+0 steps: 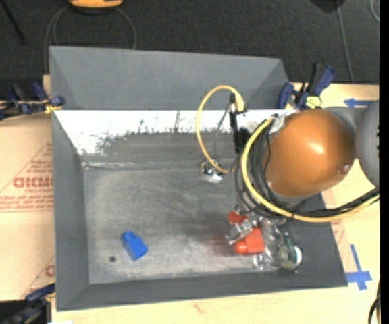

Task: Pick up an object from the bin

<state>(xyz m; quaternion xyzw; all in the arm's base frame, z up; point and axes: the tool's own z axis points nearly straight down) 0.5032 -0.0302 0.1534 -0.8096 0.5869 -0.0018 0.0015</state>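
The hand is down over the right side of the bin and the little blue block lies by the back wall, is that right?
Not quite. The hand is low over the right side of the bin, but the little blue block does not lie by the back wall: in the camera view it sits near the front left corner of the floor.
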